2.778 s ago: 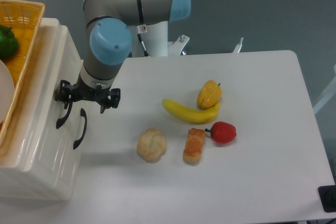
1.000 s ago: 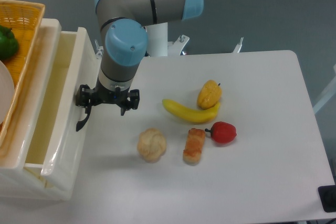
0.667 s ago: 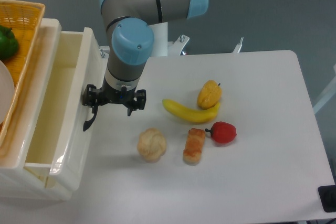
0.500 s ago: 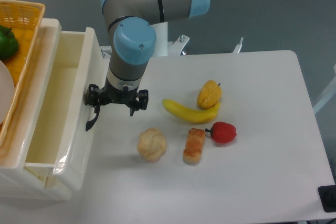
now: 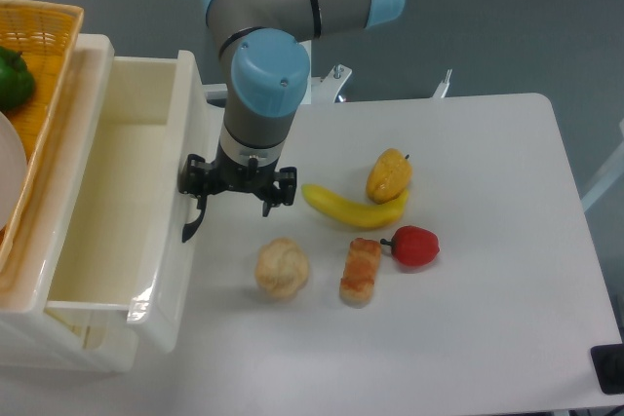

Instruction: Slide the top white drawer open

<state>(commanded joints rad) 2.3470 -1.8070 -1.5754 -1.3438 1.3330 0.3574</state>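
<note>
- A smooth white tabletop [image 5: 487,338] fills most of the frame under a flat grey-blue backdrop; the cabinet sits at the left edge.
- The top white drawer [image 5: 122,202], a glossy cream-white plastic box, stands pulled well out to the right from the cabinet at the left, its pale inside open to view.
- Its curved black handle [image 5: 191,223] hangs on the front face, and the black two-finger claw [image 5: 239,182] sits right at it, below a grey arm with light-blue caps.
- One finger seems hooked by the handle, but the claw is spread open, not clenched on it.
- Risk: pulled much further, the drawer may come off its runners and tip; the slick plastic offers little friction to stop it.
- The drawer front is near the rough, rounded tan bread roll [image 5: 282,268] at lower centre; more travel would pass above it.
- Risk: a hooked finger could slip off the thin curved handle if the pull turns slanted.
- To the right lie a smooth yellow banana [image 5: 353,208], touching a knobbly yellow-orange fruit [image 5: 388,174], a crusty oblong pastry [image 5: 360,271] and a shiny red pepper [image 5: 414,245].
- A woven yellow wicker basket [image 5: 44,56] sits on top of the cabinet in the upper left, holding a green pepper [image 5: 12,78].
</note>
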